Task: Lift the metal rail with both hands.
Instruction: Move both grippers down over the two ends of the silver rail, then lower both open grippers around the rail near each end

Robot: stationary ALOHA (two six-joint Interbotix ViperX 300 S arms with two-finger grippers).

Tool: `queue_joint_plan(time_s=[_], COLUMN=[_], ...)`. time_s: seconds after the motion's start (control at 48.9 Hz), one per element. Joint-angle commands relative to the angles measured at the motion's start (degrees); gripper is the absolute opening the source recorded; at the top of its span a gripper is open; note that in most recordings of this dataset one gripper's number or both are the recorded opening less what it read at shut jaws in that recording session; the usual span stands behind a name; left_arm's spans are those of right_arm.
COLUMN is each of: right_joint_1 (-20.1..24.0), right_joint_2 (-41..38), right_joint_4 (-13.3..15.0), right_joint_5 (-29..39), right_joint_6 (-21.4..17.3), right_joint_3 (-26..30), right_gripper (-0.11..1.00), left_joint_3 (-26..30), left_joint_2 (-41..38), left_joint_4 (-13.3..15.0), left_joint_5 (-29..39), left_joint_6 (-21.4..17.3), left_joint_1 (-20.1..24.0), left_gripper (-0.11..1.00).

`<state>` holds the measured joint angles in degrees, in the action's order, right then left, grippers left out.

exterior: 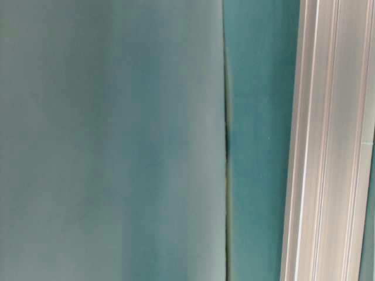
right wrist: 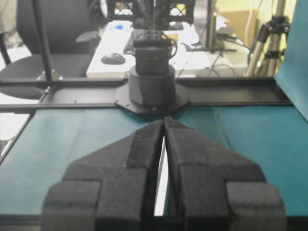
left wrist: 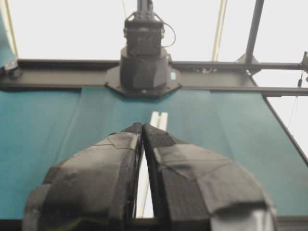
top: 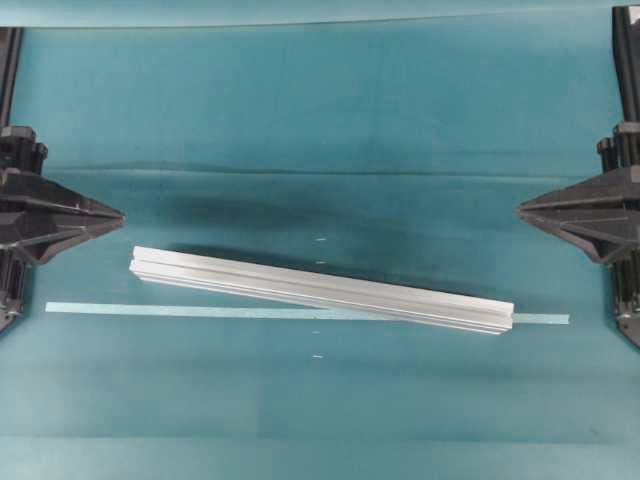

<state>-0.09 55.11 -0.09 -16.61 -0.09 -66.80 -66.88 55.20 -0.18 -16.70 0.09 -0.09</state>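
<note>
both grippers sit closed and empty, left gripper (top: 118, 215) and right gripper (top: 524, 208) at the bench (top: 320, 110) edges, well apart from the metal rail (top: 322, 289) lying slanted across a tape strip (top: 90, 308).

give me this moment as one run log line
phase: pre-grasp | metal rail: flat on table, slanted across tape strip, untouched | left gripper: shut, clear of rail | right gripper: shut, clear of rail
</note>
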Motion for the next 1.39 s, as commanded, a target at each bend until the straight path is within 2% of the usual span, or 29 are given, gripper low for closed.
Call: queue_joint_plan(time_s=[0.0,0.082,0.143,0.225,0.327,0.511,0.613,0.777,0.92,1.084,1.37], right_joint_1=[-0.6,-1.3,-2.1,-2.7,-3.6,-4.1,-4.1,-4.0,-4.0,-3.9,-3.4], right_joint_2=[-0.4,-1.8,-3.3,-5.5,-9.1,-18.4,-24.0,-33.0,-38.9,-42.6,-44.6], right_joint_4=[-0.9,-6.8,-8.8,-8.8,-8.8,-8.8,-8.3,-8.2,-6.6,-4.9,-5.0], right_joint_5=[-0.4,1.3,3.2,7.6,16.5,37.2,45.8,58.6,68.5,74.8,75.8], right_joint_6=[-1.1,-3.1,-4.5,-5.1,-5.2,-5.2,-5.1,-5.1,-5.1,-5.3,-5.3], right_joint_3=[1.1,2.7,4.0,6.2,10.4,20.3,25.3,33.0,38.1,40.8,40.3], right_gripper=[0.14,0.15,0.09,0.07,0.07,0.07,0.07,0.07,0.07,0.07,0.07], left_joint_3=[2.5,5.1,7.3,9.8,12.7,17.7,21.4,28.3,32.2,34.6,35.7], left_joint_2=[-1.2,-3.0,-3.9,-4.6,-5.7,-10.5,-15.1,-24.2,-30.0,-34.5,-37.4], left_joint_4=[-0.4,-0.8,-0.9,-0.9,-1.1,-1.1,-1.1,-1.1,-1.1,-1.1,-1.1], left_joint_5=[4.0,11.1,16.9,24.1,31.6,37.4,40.2,53.5,59.2,62.1,63.5], left_joint_6=[2.4,3.2,3.1,1.9,-1.0,-6.7,-6.9,-7.5,-9.8,-14.4,-15.1], left_joint_1=[-0.1,0.0,0.1,0.6,1.9,4.7,5.4,5.3,5.4,5.3,5.1], left_gripper=[0.14,0.09,0.01,-0.03,-0.04,-0.04,-0.04,-0.04,-0.04,-0.04,-0.04])
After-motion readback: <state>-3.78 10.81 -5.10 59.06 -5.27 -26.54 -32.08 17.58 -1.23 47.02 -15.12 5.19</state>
